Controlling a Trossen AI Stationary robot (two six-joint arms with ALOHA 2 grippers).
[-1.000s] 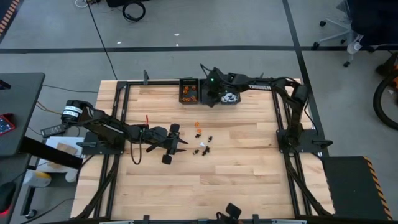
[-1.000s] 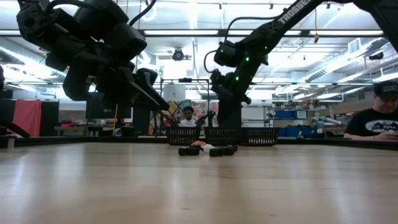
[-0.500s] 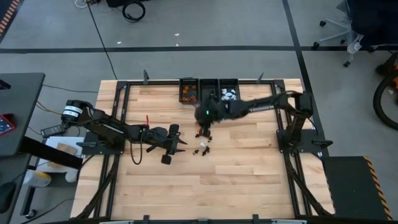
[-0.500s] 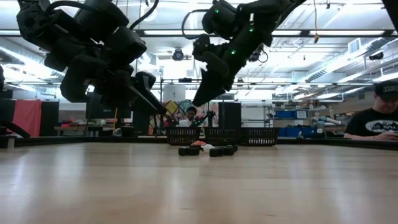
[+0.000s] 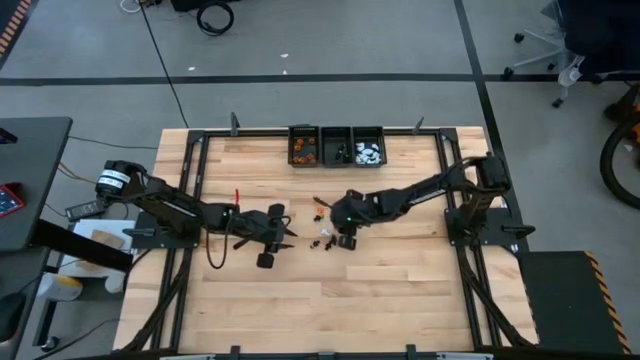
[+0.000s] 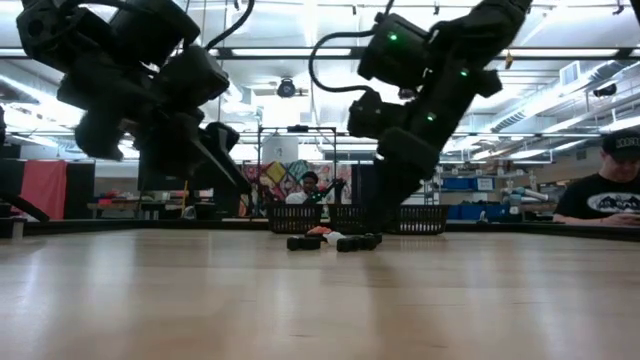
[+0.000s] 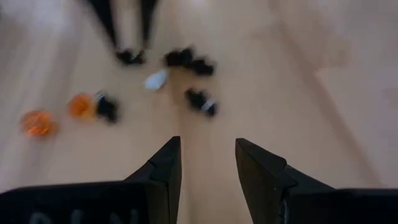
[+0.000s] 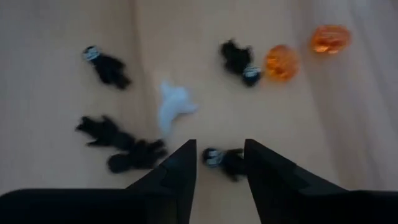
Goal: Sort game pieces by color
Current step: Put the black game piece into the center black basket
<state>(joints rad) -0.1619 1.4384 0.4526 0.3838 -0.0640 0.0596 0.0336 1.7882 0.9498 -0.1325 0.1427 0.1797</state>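
Note:
Several tiny game pieces lie loose on the wood at mid-table: black ones (image 8: pixel 106 67), a white one (image 8: pixel 175 106) and two orange ones (image 8: pixel 280 62). The same pieces (image 5: pixel 324 240) show in the high view. My right gripper (image 8: pixel 221 165) hangs open just above them, tilted down. A black piece (image 8: pixel 225 158) lies level with the gap between its fingertips; no touch shows. My left gripper (image 7: pixel 205 165) waits open to the left of the pieces (image 7: pixel 200 99), and also shows in the high view (image 5: pixel 283 232).
Three small black bins (image 5: pixel 337 145) stand in a row at the table's far edge; the left one holds orange pieces, the right one white ones. A black metal frame (image 5: pixel 195 190) borders the table. People sit in the room beyond (image 6: pixel 620 195).
My right gripper has swung from over the bins at the far edge toward the near edge and down, ending just above the loose pieces at mid-table. The pieces lie where they were.

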